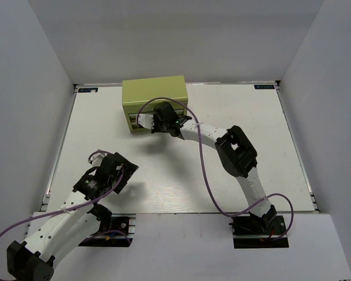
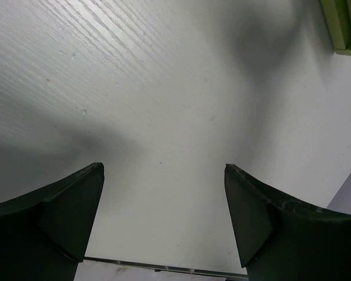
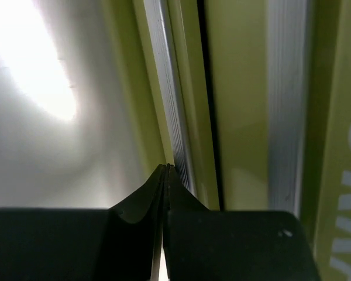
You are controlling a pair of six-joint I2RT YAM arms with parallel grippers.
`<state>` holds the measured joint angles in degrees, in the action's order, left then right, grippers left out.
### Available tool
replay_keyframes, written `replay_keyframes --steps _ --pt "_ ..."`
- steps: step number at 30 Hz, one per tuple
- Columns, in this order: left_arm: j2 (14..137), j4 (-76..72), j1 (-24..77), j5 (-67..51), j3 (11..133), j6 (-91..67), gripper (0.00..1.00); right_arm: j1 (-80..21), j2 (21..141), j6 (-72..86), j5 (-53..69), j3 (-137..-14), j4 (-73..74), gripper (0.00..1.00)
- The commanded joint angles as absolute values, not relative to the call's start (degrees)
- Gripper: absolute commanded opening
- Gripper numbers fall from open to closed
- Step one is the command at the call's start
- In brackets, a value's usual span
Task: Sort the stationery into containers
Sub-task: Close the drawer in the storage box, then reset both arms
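Observation:
The olive-green chest (image 1: 155, 96) stands at the back of the table, its drawer fronts facing me. My right gripper (image 1: 154, 126) is shut with nothing between its fingers, its tips (image 3: 166, 168) right against the chest's front (image 3: 240, 105) beside a silver drawer strip (image 3: 174, 105). My left gripper (image 1: 118, 175) is open and empty above bare tabletop at the near left; its fingers (image 2: 76, 205) stand wide apart. A corner of the chest (image 2: 342, 26) shows in the left wrist view. No markers are in view.
White walls enclose the white table (image 1: 181, 175) on three sides. A purple cable (image 1: 202, 164) loops from the right arm over the table. The table's near edge rail (image 2: 164, 268) shows under the left gripper.

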<state>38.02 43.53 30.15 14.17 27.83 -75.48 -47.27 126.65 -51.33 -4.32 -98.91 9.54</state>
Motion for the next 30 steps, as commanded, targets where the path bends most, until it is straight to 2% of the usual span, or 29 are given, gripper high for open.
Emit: replay_keyframes --steps 1,8,14,17,18,20,22,23,24,25,30 --pt "37.4 44.9 30.1 15.3 29.9 -75.8 0.94 -47.0 128.3 -54.4 -11.5 -98.8 -1.5 0.00" --pt "36.9 45.4 30.1 15.3 30.4 -75.8 0.94 -46.9 127.7 -56.1 -12.3 -98.4 -2.0 0.00" --pt "35.3 41.8 30.1 14.7 30.4 -71.7 0.95 -46.4 116.2 -44.0 5.6 -91.7 10.3 0.03" --pt "34.1 38.2 30.1 14.1 29.9 -69.2 0.96 -45.6 109.0 -36.6 12.1 -87.4 14.1 0.18" --pt "33.6 37.3 30.1 13.5 29.9 -67.4 0.96 -44.8 106.1 -34.9 13.5 -86.5 14.3 0.31" --pt "33.6 34.6 30.1 13.0 29.9 -65.8 0.97 -44.1 102.1 -29.5 16.4 -83.8 14.9 0.45" --pt "33.6 32.0 30.1 11.5 29.9 -61.8 0.97 -43.1 96.5 -24.2 17.6 -81.2 14.4 0.56" --pt "33.6 29.5 30.1 10.9 29.9 -60.4 1.00 -42.6 95.3 -23.0 17.8 -80.3 13.4 0.58" --pt "34.3 28.2 30.1 9.8 30.4 -57.8 1.00 -42.3 92.5 -20.2 17.1 -78.2 12.2 0.70" --pt "35.1 27.0 30.1 9.2 31.1 -56.2 1.00 -42.1 88.2 -17.7 15.7 -75.4 11.5 0.90" --pt "40.0 22.3 30.1 6.9 34.9 -49.0 1.00 -41.9 81.5 -13.8 4.1 -67.3 8.2 0.90"
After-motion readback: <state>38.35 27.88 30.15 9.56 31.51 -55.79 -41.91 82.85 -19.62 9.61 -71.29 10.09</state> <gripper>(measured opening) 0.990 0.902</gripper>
